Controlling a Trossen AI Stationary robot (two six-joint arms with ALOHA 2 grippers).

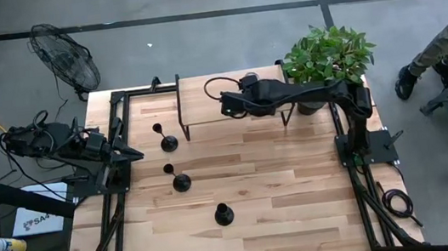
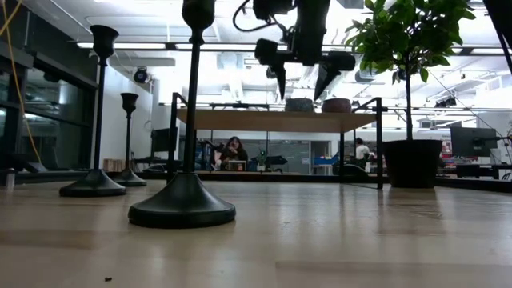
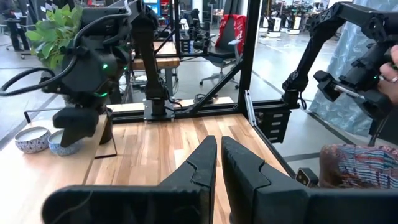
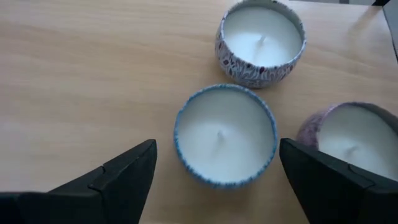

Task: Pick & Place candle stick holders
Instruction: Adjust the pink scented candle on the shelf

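Three black candle stick holders stand upright on their round bases on the wooden table: one at the far left (image 1: 167, 141), one in the middle (image 1: 179, 181) and one nearer the front (image 1: 224, 215). In the low view the nearest holder (image 2: 190, 120) rises past the top of the picture. My right gripper (image 1: 227, 108) hangs open over the raised shelf (image 1: 203, 94). In the right wrist view it (image 4: 216, 148) stands above a blue-rimmed candle tin (image 4: 225, 137), one finger on either side, touching nothing. My left gripper (image 3: 219, 149) waits shut at the table's left edge (image 1: 133, 152).
On the shelf beside the blue tin sit a patterned candle tin (image 4: 261, 40) and a purple one (image 4: 354, 146). A potted plant (image 1: 329, 57) stands at the far right corner. Black frame rails run along both table sides. A person's hand and sleeve (image 3: 367, 162) show beyond the table's edge.
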